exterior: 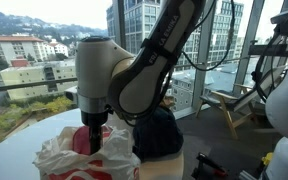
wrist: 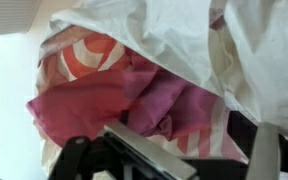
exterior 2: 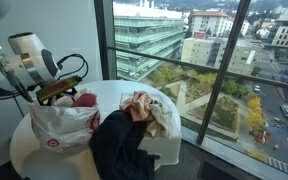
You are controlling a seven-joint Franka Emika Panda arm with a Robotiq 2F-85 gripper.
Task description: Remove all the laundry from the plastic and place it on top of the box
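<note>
A white plastic bag (exterior 2: 52, 126) with a red target logo stands on the round table; it also shows in an exterior view (exterior: 69, 158) and in the wrist view (wrist: 184, 30). A pink-red cloth (wrist: 94, 95) lies in its mouth and shows in both exterior views (exterior: 84, 140) (exterior 2: 84, 99). My gripper (wrist: 199, 150) hangs just over the bag's opening (exterior 2: 68, 94), jaws apart, holding nothing, with the cloth right in front of the fingers. A white box (exterior 2: 170, 150) at the table's window side carries beige patterned laundry (exterior 2: 144, 108). A dark navy garment (exterior 2: 119, 145) drapes down beside the box.
The round white table (exterior 2: 24, 150) stands against floor-to-ceiling windows (exterior 2: 214, 60). A wall is close behind the arm. A wooden chair (exterior: 229, 105) and other equipment stand further off by the glass.
</note>
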